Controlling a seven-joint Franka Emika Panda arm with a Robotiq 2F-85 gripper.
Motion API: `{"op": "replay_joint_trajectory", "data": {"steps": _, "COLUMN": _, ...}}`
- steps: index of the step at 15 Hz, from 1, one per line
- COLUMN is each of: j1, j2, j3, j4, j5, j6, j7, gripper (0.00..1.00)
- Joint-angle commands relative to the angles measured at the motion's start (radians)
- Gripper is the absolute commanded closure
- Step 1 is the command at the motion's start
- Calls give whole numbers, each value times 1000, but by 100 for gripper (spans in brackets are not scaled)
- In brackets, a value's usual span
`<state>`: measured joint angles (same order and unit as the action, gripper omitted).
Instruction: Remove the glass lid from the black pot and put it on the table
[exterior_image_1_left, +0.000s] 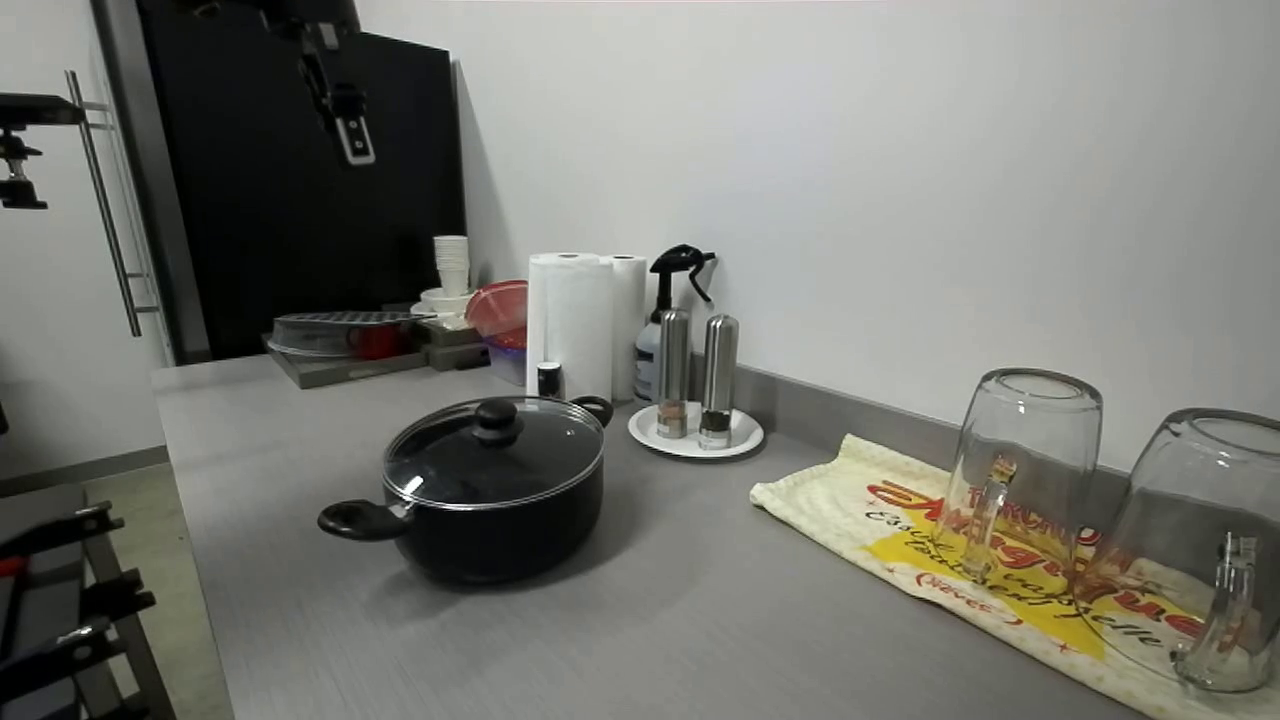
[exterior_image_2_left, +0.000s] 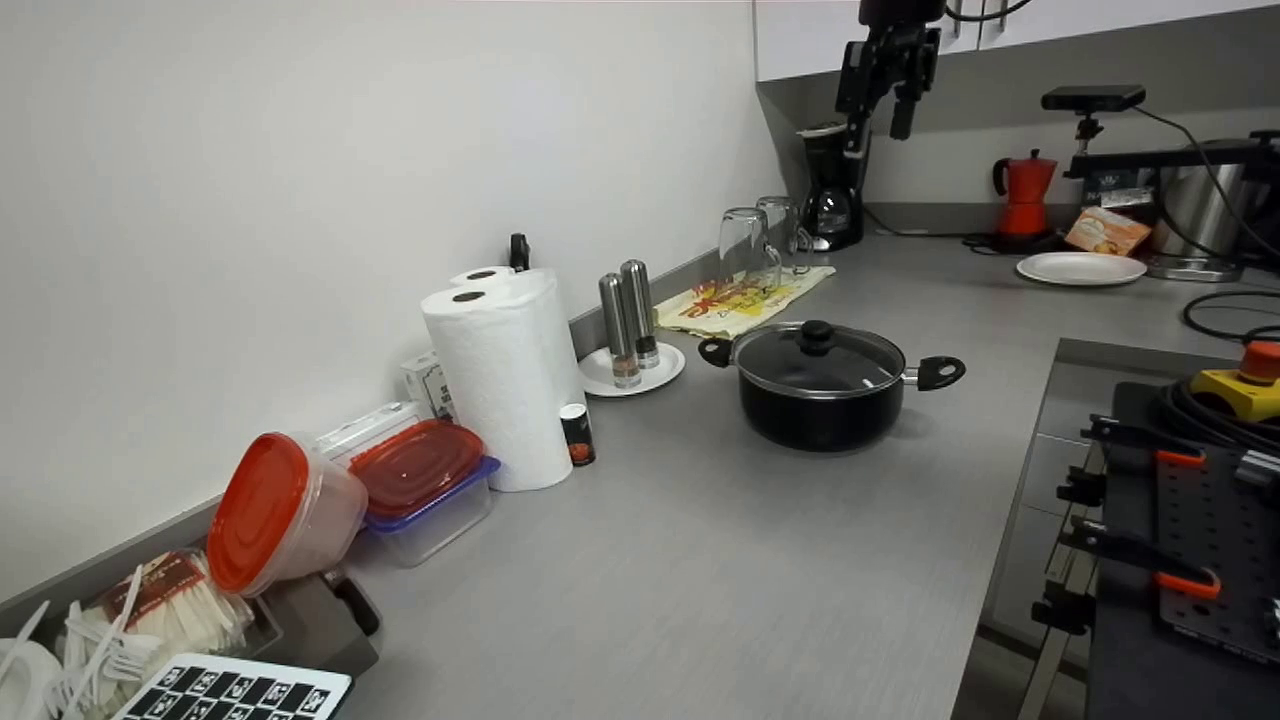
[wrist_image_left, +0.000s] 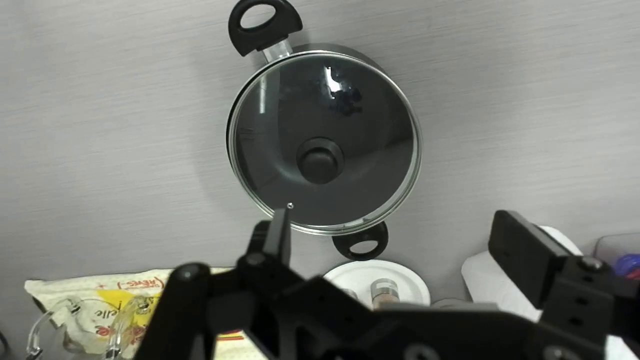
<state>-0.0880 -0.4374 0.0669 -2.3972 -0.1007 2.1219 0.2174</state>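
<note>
The clear glass lid (exterior_image_1_left: 450, 465) with a dark knob sits on the black pot (exterior_image_1_left: 500, 545). The lid (exterior_image_2_left: 775, 362) and pot (exterior_image_2_left: 820, 420) also show upright on the grey table (exterior_image_2_left: 700, 590) in an exterior view. In the wrist view the lid (wrist_image_left: 370, 130) is seen from above, with one pot handle (wrist_image_left: 287, 25) at the top. My gripper (wrist_image_left: 393, 218) is wide open and empty, its fingers well apart. In an exterior view the gripper (exterior_image_2_left: 878, 143) hangs high above the table, apart from the lid. It is partly cut off in an exterior view (exterior_image_1_left: 350, 140).
A white plate (exterior_image_1_left: 650, 440) with two steel mills (exterior_image_1_left: 718, 370) stands close behind the pot. Paper towel rolls (exterior_image_1_left: 570, 320) stand beside it. Two upturned glass mugs (exterior_image_1_left: 1030, 470) stand on a patterned cloth (exterior_image_1_left: 850, 500). Plastic containers (exterior_image_2_left: 420, 470) line the wall.
</note>
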Motion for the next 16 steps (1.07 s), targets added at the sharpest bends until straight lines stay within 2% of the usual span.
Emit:
{"op": "replay_joint_trajectory", "data": {"steps": 1, "j1": -15, "j2": 134, "j3": -47, "j4": 115, "j5": 14, "j6": 1, "j7": 3, "gripper": 0}}
{"op": "replay_joint_trajectory", "data": {"steps": 7, "j1": -3, "j2": 357, "j3": -113, "j4": 236, "j5": 112, "j6": 42, "j7": -38, "gripper": 0}}
{"op": "replay_joint_trajectory", "data": {"steps": 12, "j1": -11, "j2": 530, "j3": -130, "j4": 315, "j5": 167, "j6": 25, "j7": -34, "gripper": 0}}
{"op": "replay_joint_trajectory", "data": {"steps": 16, "j1": -20, "j2": 617, "j3": -145, "j4": 356, "j5": 199, "j6": 9, "j7": -40, "gripper": 0}}
